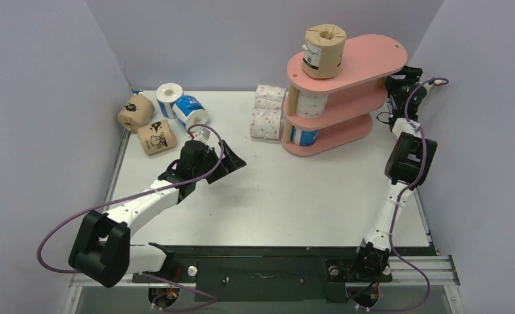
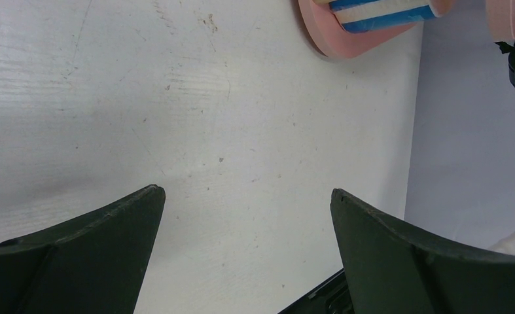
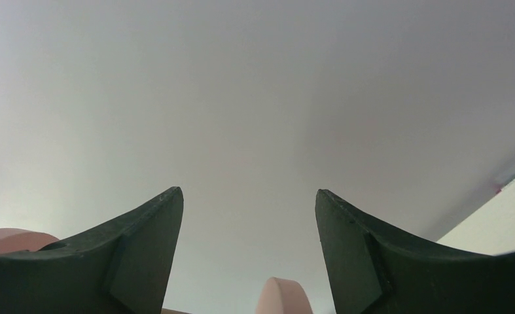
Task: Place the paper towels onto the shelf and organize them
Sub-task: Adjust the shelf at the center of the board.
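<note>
Pale grey walls box in a white worktop, where the pink shelf carries one roll at the left end of each board: an upright brown roll on top, its white label printed too small to read, a pink-dotted roll in the middle, and a blue roll at the bottom. Just left of the shelf more pink-dotted rolls sit stacked, and well left of it lie two brown rolls with black cartoon prints and two blue rolls. Left fingers hang wide and empty over the worktop left of the shelf; right fingers stand apart, gripping nothing, behind the shelf's right end.
</note>
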Controlling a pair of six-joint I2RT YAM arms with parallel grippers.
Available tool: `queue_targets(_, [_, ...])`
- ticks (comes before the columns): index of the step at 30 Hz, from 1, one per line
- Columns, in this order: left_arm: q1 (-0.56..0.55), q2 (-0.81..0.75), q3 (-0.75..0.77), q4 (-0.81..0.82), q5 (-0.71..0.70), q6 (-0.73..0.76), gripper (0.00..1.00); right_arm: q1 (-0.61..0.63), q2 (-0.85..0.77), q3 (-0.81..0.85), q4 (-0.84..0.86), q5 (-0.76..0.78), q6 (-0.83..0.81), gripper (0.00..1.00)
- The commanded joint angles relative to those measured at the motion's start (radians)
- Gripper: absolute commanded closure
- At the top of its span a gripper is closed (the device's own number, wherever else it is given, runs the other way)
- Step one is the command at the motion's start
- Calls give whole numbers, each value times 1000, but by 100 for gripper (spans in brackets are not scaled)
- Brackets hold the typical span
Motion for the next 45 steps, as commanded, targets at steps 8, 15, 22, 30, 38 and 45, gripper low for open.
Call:
queue_targets(8, [-4,1,39,54,20,-5,1,59,-7,-27,87,-167,-20,31])
queue_targets(15, [-8,52,131,119,-19,7,2,59,-59,-155,143,-127,-24,32])
queue_targets(22, [-15,157,297,458,-20,193,4,52,-111,-216,145,-92,-58,33])
queue_targets(30, [-13,422,599,553,253,374,7,44,-112,-240,203,-75,-12,33])
queue_targets(38, [-10,547,709,565,419,563,14,38,-89,-250,261,-68,39,34])
queue_targets(45, [-25,630,797,551,455,699,16,38,-82,-251,274,-67,48,34])
